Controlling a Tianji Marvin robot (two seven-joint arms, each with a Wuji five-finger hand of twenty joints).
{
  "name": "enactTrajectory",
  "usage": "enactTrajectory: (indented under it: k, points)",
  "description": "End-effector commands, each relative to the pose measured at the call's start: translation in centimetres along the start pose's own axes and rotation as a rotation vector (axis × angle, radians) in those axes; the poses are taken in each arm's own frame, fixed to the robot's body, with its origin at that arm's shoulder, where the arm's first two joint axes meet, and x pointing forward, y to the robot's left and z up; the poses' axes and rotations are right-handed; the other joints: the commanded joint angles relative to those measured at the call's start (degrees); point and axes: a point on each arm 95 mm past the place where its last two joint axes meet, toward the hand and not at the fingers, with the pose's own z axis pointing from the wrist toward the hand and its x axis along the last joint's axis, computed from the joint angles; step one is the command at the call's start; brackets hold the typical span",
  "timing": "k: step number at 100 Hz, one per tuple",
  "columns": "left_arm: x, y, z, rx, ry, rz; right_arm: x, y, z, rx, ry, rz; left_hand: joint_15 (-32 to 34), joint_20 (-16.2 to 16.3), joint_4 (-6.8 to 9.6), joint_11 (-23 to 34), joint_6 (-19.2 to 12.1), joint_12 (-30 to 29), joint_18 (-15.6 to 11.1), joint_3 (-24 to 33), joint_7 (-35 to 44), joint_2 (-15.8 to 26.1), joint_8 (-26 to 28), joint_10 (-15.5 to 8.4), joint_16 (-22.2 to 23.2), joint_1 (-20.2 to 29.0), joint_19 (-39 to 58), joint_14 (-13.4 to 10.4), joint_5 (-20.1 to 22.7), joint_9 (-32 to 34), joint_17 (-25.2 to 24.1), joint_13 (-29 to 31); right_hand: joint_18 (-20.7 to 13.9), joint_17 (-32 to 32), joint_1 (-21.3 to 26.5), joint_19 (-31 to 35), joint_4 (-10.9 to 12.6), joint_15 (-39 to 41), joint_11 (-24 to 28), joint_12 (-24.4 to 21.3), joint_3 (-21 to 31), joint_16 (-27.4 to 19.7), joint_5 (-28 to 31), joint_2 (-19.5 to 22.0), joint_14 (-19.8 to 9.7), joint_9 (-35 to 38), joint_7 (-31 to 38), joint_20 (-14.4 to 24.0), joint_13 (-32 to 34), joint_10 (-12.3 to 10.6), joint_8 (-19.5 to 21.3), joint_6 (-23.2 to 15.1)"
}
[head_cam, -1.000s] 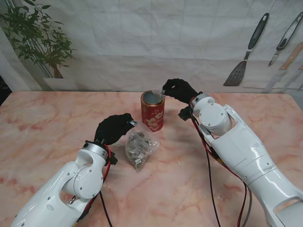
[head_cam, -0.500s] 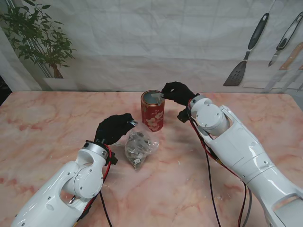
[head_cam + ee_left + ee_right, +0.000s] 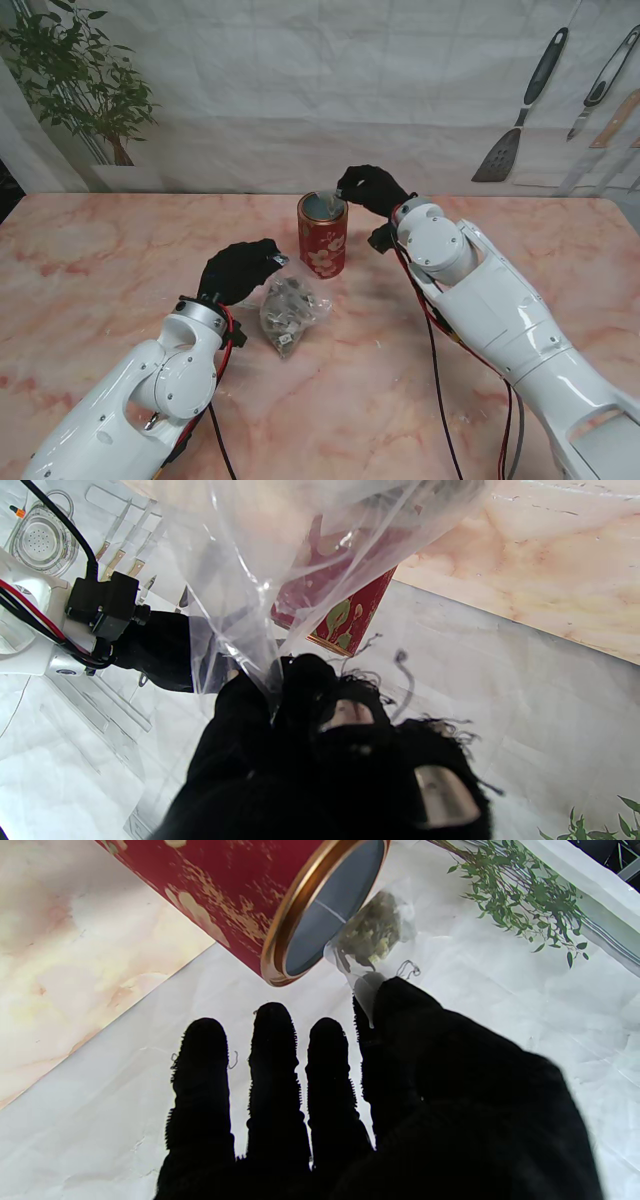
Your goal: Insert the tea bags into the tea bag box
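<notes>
Stand view: right hand (image 3: 372, 189) at 1 o'clock of upright red floral cylindrical tin (image 3: 322, 235), pinching small clear tea bag (image 3: 371, 935) over its rim. Left hand (image 3: 238, 271) at 7 o'clock pinches clear plastic bag of tea bags (image 3: 289, 311).

The tea bag box (image 3: 322, 236) is red with pale gold blossoms, a gold rim and grey inside. Both hands' fingers (image 3: 272, 1075) are black. The pinched tea bag (image 3: 370, 935) is clear with olive-green leaves. The surface (image 3: 90, 260) is pink-veined marble.
</notes>
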Motion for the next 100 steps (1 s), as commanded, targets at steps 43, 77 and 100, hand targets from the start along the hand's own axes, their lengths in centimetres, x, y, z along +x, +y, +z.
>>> enactTrajectory:
  k: [43,77,100]
  points:
    - [-0.3,-0.1,-0.2,-0.005,-0.002,-0.012,1.2,-0.8,1.6,0.018,-0.024,-0.027,5.02,-0.63,1.87,6.11,11.15,1.10,-12.08,0.89,8.76,3.37,2.90,1.97,0.09,3.33,15.12,4.74,4.92,2.17,-0.90,2.03,-1.62,0.78,-0.33,0.99,0.15,2.44,2.07,0.59,-0.13,1.05,2.64,-0.77,-1.13,1.51,1.06,0.87,2.12,-1.75,-1.89,-5.82]
    - [-0.3,0.0,-0.3,-0.008,0.002,-0.018,0.7,-1.3,2.3,0.000,-0.088,-0.038,5.02,-0.63,1.88,6.11,11.16,1.10,-12.08,0.92,8.75,3.34,2.88,1.97,0.10,3.36,15.12,4.74,4.96,2.17,-0.90,2.03,-1.87,1.65,-4.63,2.37,-1.31,3.56,3.25,-1.35,0.91,1.25,1.67,-6.51,-1.40,1.69,1.48,0.68,3.04,-2.69,-5.13,-8.35]
    - [-0.3,0.0,-0.3,-0.012,0.006,-0.017,0.4,-1.3,2.5,-0.010,-0.120,-0.045,5.02,-0.63,1.88,6.11,11.13,1.10,-12.08,0.92,8.74,3.37,2.88,1.97,0.10,3.34,15.12,4.74,4.93,2.17,-0.90,2.03,-2.05,1.52,-10.44,2.84,-2.47,3.72,3.63,-2.09,3.87,1.22,-0.19,-11.75,-1.27,0.74,-0.44,0.36,2.48,-2.38,-4.72,-7.90]
